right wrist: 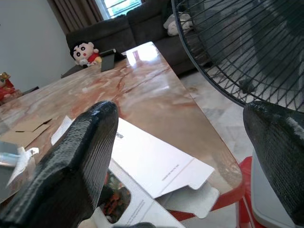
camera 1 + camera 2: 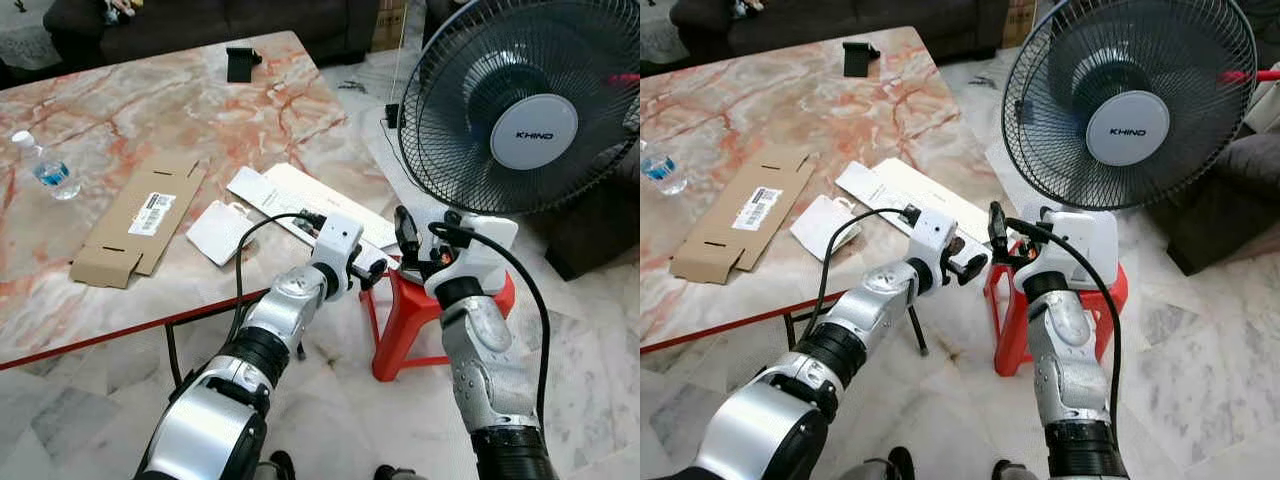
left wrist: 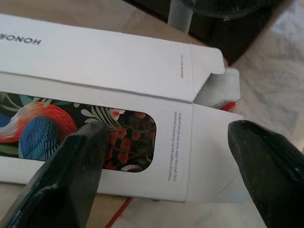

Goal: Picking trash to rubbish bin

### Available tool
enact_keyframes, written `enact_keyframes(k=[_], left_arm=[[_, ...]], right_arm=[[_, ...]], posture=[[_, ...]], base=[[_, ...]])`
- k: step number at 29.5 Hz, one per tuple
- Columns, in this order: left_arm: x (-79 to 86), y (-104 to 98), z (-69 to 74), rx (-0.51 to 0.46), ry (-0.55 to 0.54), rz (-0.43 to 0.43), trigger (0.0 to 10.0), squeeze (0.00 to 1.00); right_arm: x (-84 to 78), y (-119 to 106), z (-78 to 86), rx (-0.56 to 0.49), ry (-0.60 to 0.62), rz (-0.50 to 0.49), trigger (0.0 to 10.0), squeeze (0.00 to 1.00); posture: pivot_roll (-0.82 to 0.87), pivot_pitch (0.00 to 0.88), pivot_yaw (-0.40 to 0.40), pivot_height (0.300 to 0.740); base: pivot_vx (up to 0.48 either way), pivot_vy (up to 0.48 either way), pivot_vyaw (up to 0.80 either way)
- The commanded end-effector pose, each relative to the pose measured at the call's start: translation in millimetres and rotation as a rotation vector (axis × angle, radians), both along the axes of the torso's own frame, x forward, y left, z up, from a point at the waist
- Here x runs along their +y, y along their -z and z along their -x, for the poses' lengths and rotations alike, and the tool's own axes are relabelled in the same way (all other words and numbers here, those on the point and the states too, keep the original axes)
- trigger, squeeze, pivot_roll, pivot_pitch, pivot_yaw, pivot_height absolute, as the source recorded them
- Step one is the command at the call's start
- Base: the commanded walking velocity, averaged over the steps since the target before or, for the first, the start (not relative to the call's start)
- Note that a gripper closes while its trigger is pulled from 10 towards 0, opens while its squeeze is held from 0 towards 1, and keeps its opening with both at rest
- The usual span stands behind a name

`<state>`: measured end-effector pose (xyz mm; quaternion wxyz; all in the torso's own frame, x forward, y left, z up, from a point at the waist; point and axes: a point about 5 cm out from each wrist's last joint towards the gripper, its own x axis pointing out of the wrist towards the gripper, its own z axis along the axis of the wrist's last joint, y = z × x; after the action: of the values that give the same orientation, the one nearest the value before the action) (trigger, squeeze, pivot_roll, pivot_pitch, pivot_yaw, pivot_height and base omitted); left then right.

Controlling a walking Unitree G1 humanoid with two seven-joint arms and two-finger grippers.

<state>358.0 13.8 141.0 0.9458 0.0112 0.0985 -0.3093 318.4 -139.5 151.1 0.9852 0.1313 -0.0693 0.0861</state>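
**Q:** Two grippers up — which one do you send?

**A:** Left gripper point(image 2: 372, 268). Its jaws stand wide and empty, with the flattened white box point(image 3: 142, 90) just ahead of them, at the table point(image 2: 120, 110) corner. You see its long axis running across the gap. Right gripper point(image 2: 405, 235), also wide apart, hovers beside, farther off.

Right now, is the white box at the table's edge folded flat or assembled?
Folded flat. The white box lies spread open on the table, its end flaps unfolded, with the open left end effector just before it.
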Motion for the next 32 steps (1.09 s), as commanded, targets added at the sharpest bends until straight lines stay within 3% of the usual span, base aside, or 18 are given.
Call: enact_keyframes(k=[1, 4, 5, 6, 7, 10, 16, 19, 21, 23, 30, 32], left_arm=[[-6.5, 3.5, 13.5, 0.051, 0.018, 0.021, 10.0, 0.0], [-0.9, -6.2, 18.5, 0.018, 0.012, 0.029, 10.0, 0.0], [6.3, -18.8, 21.1, -0.058, -0.002, 0.021, 10.0, 0.0], [6.3, -18.8, 21.1, -0.058, -0.002, 0.021, 10.0, 0.0], [13.7, -29.0, 22.8, -0.132, -0.005, -0.005, 10.0, 0.0], [29.7, -41.2, 32.5, -0.231, 0.015, -0.051, 10.0, 0.0], [40.0, -40.1, 47.3, -0.211, 0.041, 0.009, 10.0, 0.0], [54.7, -37.2, 51.5, -0.217, -0.023, 0.023, 10.0, 0.0], [64.3, -36.5, 47.8, -0.224, -0.081, 0.009, 10.0, 0.0], [84.3, -42.4, 32.7, -0.259, -0.221, 0.034, 10.0, 0.0], [98.6, -66.7, 8.9, -0.376, -0.294, 0.028, 10.0, 0.0], [101.1, -72.8, -2.5, -0.401, -0.308, 0.013, 10.0, 0.0]], right_arm=[[2.8, -2.9, 0.3, 0.0, -0.013, -0.01, 10.0, 0.0], [3.8, -2.9, -0.7, 0.0, -0.017, -0.013, 10.0, 0.0], [5.2, -3.1, -2.1, 0.0, -0.021, -0.016, 10.0, 0.0], [5.2, -3.1, -2.1, 0.0, -0.021, -0.016, 10.0, 0.0], [6.6, -4.3, -3.1, -0.004, -0.025, -0.02, 10.0, 0.0], [7.7, -5.5, -4.1, -0.008, -0.029, -0.023, 10.0, 0.0], [7.0, -3.7, -3.6, -0.004, -0.031, -0.024, 10.0, 0.0], [3.8, 0.3, -3.5, 0.013, -0.035, -0.03, 10.0, 0.0], [-0.6, 3.8, -2.7, 0.03, -0.023, -0.037, 10.0, 0.0], [-11.5, 11.0, -0.1, 0.075, 0.007, -0.008, 10.0, 0.0], [-29.1, 15.1, 7.0, 0.122, 0.042, -0.061, 10.0, 0.0], [-34.4, 24.1, 11.2, 0.197, 0.019, -0.034, 10.0, 0.0]], posture=[[-0.11, 0.171, 0.082, 0.74], [-0.1, 0.173, 0.082, 0.74], [-0.1, 0.172, 0.081, 0.74], [-0.1, 0.172, 0.081, 0.74], [-0.09, 0.172, 0.081, 0.74], [-0.08, 0.173, 0.083, 0.74], [-0.08, 0.173, 0.082, 0.74], [-0.08, 0.173, 0.076, 0.74], [-0.07, 0.173, 0.074, 0.74], [-0.08, 0.168, 0.076, 0.74], [-0.1, 0.163, 0.087, 0.74], [-0.11, 0.163, 0.094, 0.74]], base=[[0.0, 0.0, 0.0], [0.0, 0.0, 0.0], [0.0, 0.0, 0.0], [0.0, 0.0, 0.0], [0.0, 0.0, 0.0], [0.0, 0.0, 0.0], [0.0, 0.0, 0.0], [0.0, 0.0, 0.0], [0.0, 0.0, 0.0], [0.0, 0.0, 0.0], [0.0, 0.0, 0.0], [0.0, 0.0, 0.0]])
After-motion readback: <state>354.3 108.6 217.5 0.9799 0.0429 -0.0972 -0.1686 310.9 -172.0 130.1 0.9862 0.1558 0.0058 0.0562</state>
